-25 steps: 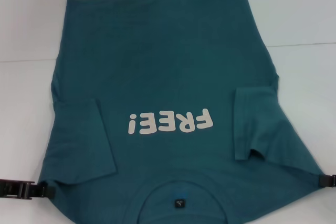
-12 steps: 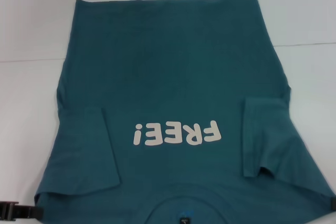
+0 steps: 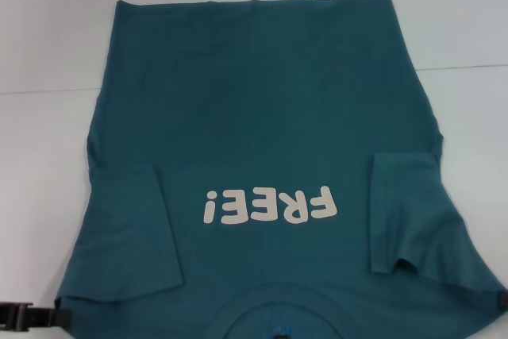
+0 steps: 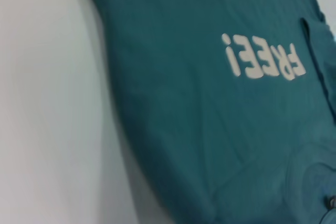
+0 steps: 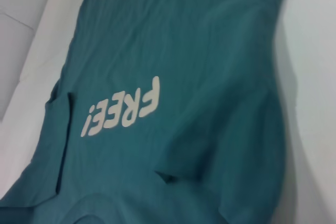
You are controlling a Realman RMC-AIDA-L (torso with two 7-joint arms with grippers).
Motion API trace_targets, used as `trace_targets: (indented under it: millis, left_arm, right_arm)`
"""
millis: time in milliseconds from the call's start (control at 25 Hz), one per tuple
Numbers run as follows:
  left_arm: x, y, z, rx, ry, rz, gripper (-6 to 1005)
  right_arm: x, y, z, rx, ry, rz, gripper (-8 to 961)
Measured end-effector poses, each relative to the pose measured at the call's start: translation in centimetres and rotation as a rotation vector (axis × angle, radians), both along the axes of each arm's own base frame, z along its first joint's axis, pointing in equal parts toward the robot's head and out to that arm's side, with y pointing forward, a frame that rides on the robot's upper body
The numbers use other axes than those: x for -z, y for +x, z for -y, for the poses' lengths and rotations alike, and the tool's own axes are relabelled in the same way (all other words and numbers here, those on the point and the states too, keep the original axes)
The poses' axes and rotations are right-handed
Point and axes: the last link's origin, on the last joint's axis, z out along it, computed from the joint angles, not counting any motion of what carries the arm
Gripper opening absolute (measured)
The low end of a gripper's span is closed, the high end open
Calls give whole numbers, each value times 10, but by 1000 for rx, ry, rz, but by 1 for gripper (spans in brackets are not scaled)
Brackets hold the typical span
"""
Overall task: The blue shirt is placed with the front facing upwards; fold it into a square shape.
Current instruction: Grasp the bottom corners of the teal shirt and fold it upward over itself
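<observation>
The blue shirt [image 3: 262, 101] lies front up on the white table, collar [image 3: 278, 313] nearest me and hem at the far side. Its pale "FREE!" print [image 3: 270, 206] reads upside down. Both short sleeves, left [image 3: 131, 232] and right [image 3: 405, 212], are folded inward onto the chest. My left gripper [image 3: 36, 317] is at the shirt's near left shoulder corner and my right gripper [image 3: 504, 299] is at the near right shoulder corner, at the picture's edge; each holds its corner. The shirt also fills the left wrist view [image 4: 210, 119] and the right wrist view [image 5: 184, 51].
The white table [image 3: 48, 37] surrounds the shirt, with a thin seam line [image 3: 468, 67] running across it behind the shirt's middle. Nothing else stands on it.
The shirt has slid toward me with both grippers at its shoulders. The neck label is now almost cut off at the bottom edge. The hem now lies straighter.
</observation>
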Motion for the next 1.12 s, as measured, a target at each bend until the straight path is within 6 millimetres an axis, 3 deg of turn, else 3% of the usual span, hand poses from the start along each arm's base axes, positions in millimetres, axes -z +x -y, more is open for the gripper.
trace_targets:
  millis: [200,440,840,1120]
  left_arm:
    - [0,13,-16,45,34,47,29]
    - [-4,31,-50,91,150,111,28]
    - [-10,68,-118,149,355,144,28]
    - [-16,83,-154,166,513,139,29]
  right_arm:
    - [3,-10,-17,-44,16,-2,35]
    - [3,-23,-44,-104,98,-5,34]
    - [12,-50,-107,-166,218,22,35]
    - [13,-67,-151,-180,328,90,35]
